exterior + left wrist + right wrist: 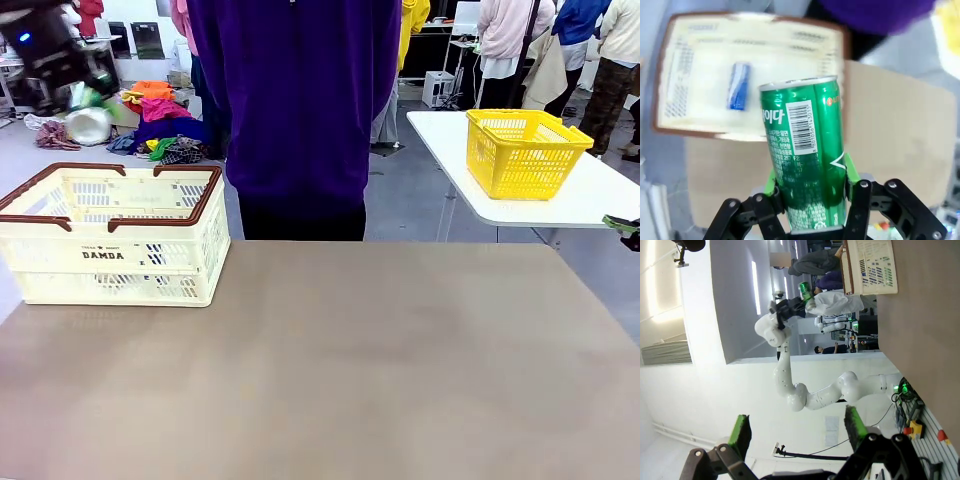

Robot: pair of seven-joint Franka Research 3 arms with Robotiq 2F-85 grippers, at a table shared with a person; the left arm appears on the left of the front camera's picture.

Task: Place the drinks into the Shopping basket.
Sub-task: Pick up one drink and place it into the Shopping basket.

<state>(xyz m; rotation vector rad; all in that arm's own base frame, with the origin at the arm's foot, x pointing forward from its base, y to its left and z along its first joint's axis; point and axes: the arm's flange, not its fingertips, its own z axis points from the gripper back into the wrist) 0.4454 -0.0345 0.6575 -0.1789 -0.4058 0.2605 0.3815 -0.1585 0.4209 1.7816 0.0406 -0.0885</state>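
Front view: the Shopping basket (115, 235) stands at the worktop's (330, 370) left far corner; left wrist view: the left tool (810, 187) clenches the green can (805, 155) above the basket, a blue can (738, 86) lying inside; right wrist view: the right tool (797, 432) gapes, released.

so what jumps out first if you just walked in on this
A green can clamped upright in the left gripper, held high above the cream Shopping basket at the table's far left. A blue can already lies on the basket floor. A person in purple stands right behind the table.
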